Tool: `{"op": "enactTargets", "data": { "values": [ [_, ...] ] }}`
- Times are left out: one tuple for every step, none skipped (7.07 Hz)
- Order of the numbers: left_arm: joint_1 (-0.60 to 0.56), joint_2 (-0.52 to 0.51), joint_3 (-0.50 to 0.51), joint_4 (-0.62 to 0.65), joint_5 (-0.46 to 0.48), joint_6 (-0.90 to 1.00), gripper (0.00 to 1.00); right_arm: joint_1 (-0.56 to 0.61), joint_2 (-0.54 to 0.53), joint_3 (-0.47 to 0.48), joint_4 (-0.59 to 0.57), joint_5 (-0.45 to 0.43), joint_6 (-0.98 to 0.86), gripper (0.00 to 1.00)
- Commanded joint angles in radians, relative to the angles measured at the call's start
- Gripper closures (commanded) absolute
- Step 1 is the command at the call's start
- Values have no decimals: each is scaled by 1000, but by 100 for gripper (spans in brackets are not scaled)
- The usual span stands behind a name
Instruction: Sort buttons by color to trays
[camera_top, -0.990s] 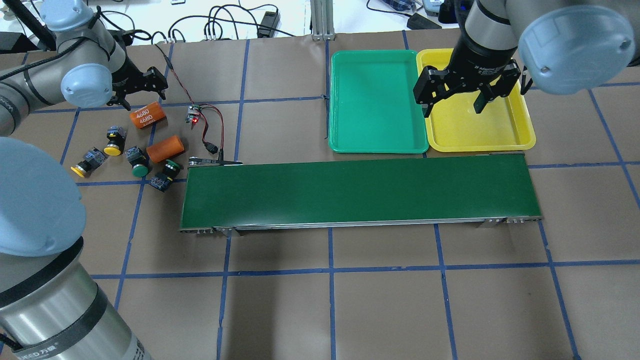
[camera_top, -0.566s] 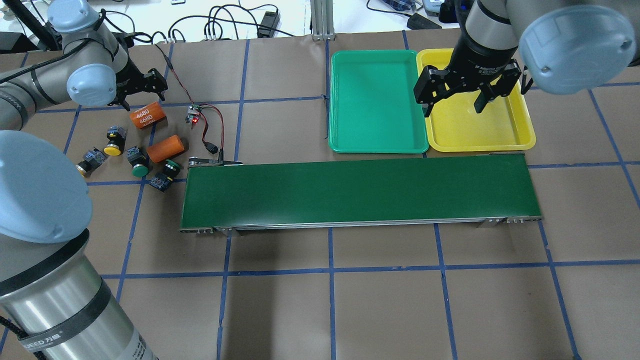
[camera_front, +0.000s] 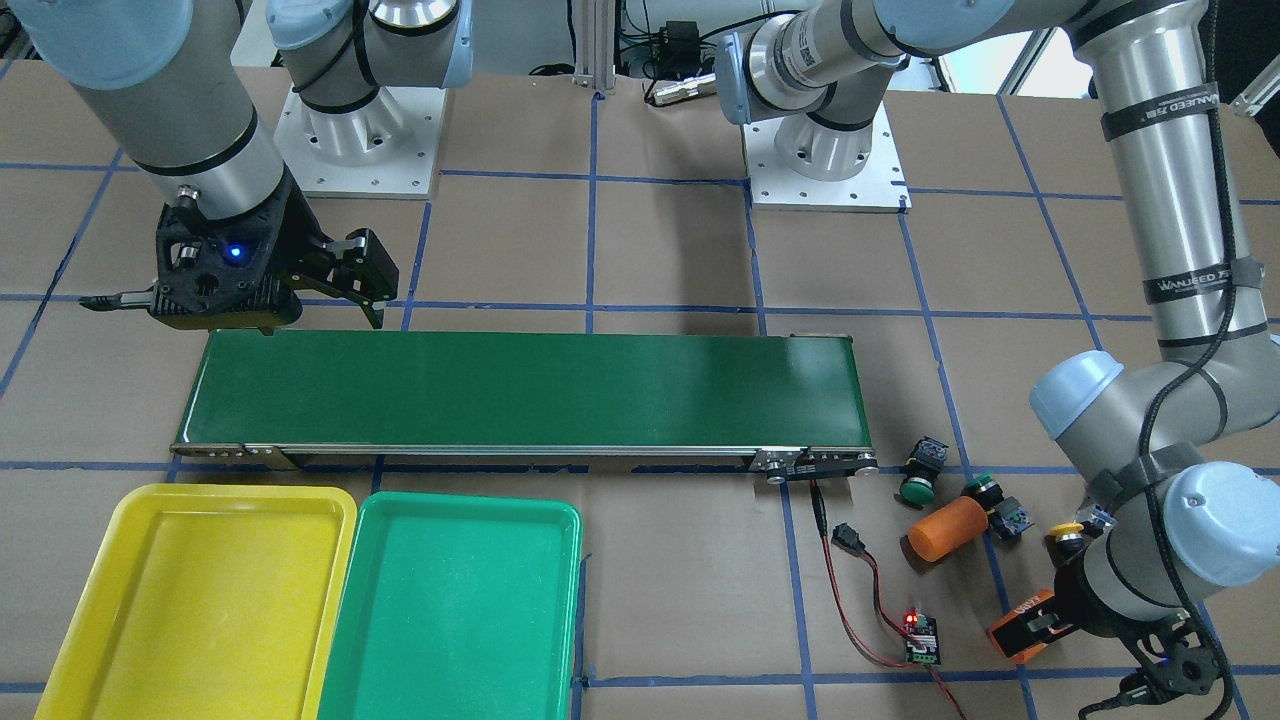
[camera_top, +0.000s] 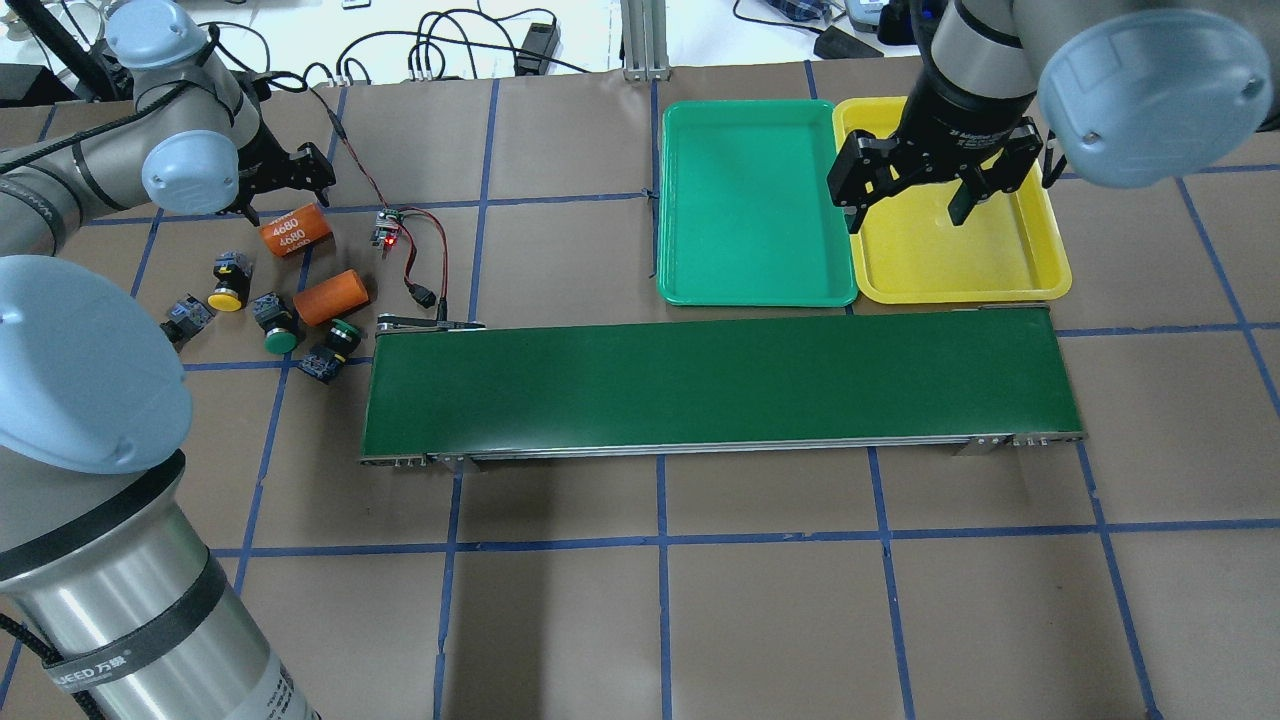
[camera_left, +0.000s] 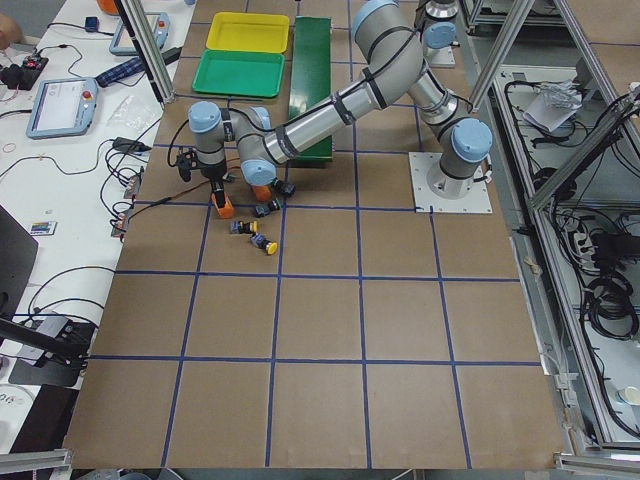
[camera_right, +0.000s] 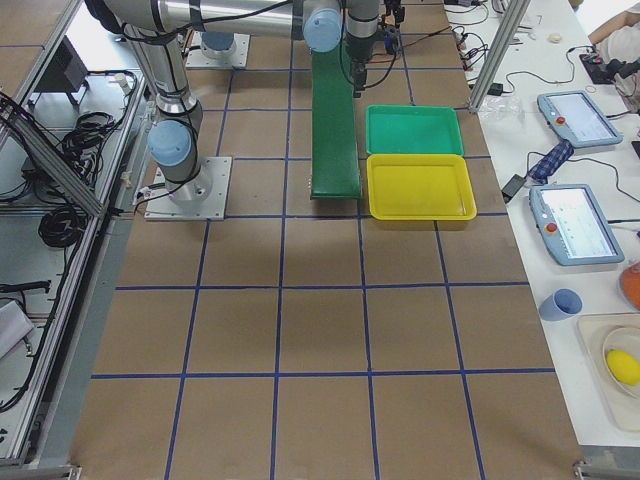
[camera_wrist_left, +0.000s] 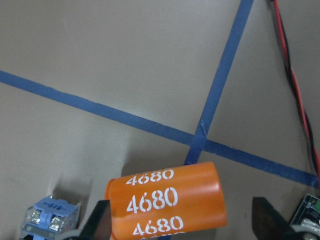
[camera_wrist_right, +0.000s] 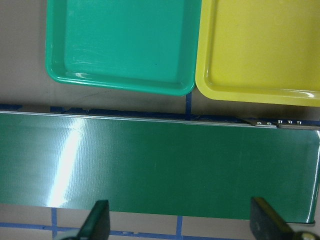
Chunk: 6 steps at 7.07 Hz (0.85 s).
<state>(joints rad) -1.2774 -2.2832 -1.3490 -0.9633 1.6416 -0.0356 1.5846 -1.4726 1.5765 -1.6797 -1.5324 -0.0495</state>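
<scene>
My own elbow joint (camera_top: 85, 370) hid half of one yellow-capped button (camera_top: 186, 318). The other yellow button (camera_top: 228, 286) and two green-capped buttons (camera_top: 276, 328) (camera_top: 336, 345) lay on the table, left of the belt (camera_top: 715, 385). My left gripper (camera_wrist_left: 181, 225) gaped wide, with the orange cylinder (camera_wrist_left: 167, 202) cut off between its fingers. My right gripper (camera_top: 908, 218) was spread wide over the green belt.

The table (camera_top: 760, 620), covered in brown paper with a blue tape grid, carries a long dark-green conveyor belt (camera_top: 715, 385) across its middle. Behind the belt's right half, a green tray (camera_top: 755, 205) and a yellow tray (camera_top: 950, 265) lie just beside each other. Off its left end lie two yellow-capped buttons (camera_top: 227, 290), two green-capped buttons (camera_top: 275, 325), two orange cylinders (camera_top: 332, 297) and a small circuit board (camera_top: 386, 229) with red and black wires.
</scene>
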Motion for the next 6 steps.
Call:
{"op": "enactTargets", "data": {
  "values": [
    [0,-4,1,-3,3,-4,0,0,-6,-4,0,1,3,0],
    [1,-10,1,-3,3,-6,0,0,-14,-1,2,0,4,0],
    [1,-10,2,-3,3,-6,0,0,-14,-1,2,0,4,0],
    [1,-10,2,-3,4,-6,0,0,-14,-1,2,1,4,0],
    [1,-10,2,-3,6,-6,0,0,-14,-1,2,2,2,0],
    [1,-10,2,-5,6,-6,0,0,-12,-1,2,2,2,0]
  ]
}}
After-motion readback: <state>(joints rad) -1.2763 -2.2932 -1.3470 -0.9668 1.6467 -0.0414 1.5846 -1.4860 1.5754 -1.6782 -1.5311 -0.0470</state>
